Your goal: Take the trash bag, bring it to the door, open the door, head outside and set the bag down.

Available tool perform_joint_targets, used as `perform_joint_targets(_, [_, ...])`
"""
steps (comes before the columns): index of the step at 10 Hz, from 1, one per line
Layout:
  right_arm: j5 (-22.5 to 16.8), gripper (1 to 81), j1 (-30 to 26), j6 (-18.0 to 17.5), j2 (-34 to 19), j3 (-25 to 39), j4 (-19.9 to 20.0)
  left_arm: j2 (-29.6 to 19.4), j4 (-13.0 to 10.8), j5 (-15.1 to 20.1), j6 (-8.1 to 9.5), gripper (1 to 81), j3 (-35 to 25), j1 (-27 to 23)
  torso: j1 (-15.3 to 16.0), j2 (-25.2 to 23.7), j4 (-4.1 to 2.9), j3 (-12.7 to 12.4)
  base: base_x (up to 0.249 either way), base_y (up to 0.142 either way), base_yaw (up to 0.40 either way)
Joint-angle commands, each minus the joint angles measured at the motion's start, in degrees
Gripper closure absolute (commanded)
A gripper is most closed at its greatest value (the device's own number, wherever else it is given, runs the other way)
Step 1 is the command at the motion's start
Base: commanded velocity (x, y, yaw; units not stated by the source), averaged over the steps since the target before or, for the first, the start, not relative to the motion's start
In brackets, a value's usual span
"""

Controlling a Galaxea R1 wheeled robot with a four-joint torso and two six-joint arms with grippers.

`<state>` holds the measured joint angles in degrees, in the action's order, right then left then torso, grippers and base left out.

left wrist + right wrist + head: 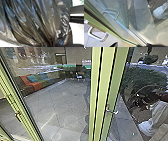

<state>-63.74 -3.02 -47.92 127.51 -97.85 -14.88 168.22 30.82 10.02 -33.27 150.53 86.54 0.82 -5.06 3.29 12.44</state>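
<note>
Close against the left wrist is the dark, glossy, see-through plastic trash bag (41, 22), its creases drawn in toward a gathered part; whether the left arm's jaws are clamped on it, I cannot tell. The right wrist is angled down beside the silver, D-shaped metal door handle (97, 38), near a pale-green door frame with clear glass (110, 28); whether the right arm's jaws are apart or together, I cannot tell either. From the head, a broad pale-green upright (105, 77) carries a small silver lever handle (111, 110), and another slim green upright (25, 119) leans in on the robot's left. Between them lies grey slab paving (60, 104). To the right, behind glass, sits a pale, crumpled thing (148, 127) too blurred to name. Farther off are a long orange-and-green seat (27, 85) with a teal cushion (32, 78) and a dark-green leafy hedge (140, 79)
</note>
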Motion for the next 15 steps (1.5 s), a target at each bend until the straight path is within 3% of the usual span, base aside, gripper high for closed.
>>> perform_joint_targets(1, [-7.10, 1.0, -12.21, 1.43, -3.82, 6.63, -13.15, -0.07, 0.21, 5.18, -0.57, 81.1, -0.23, -1.50, 0.00, 0.00, 0.00, 0.00, 0.000, 0.000, 0.000])
perform_joint_targets(4, [-11.13, 1.0, -11.96, 1.25, -3.64, 11.90, -27.36, 0.28, 0.21, 5.18, -0.57, 81.1, -0.23, -1.50, 0.00, 0.00, 0.00, 0.00, 0.000, 0.000, 0.000])
perform_joint_targets(9, [-11.75, 1.0, -9.41, 2.48, -6.02, 17.88, -50.59, 0.98, 0.38, 5.18, -0.31, 81.1, -0.23, -1.50, 0.00, 0.00, 0.00, 0.00, 0.000, 0.000, 0.000])
perform_joint_targets(12, [-11.15, 1.0, -5.72, 3.80, -7.86, 17.19, -59.80, 1.16, 0.38, 5.10, -0.22, 81.1, -0.23, -1.68, -0.05, 0.00, 0.00, 0.00, 0.000, 0.000, 0.000])
perform_joint_targets(15, [-7.98, 1.0, -4.04, 4.94, -8.30, 12.00, -64.22, 1.34, 0.65, 5.18, 0.31, 81.1, -0.15, -1.59, -0.11, -0.02, 0.00, -0.02, 0.000, 0.000, 0.000])
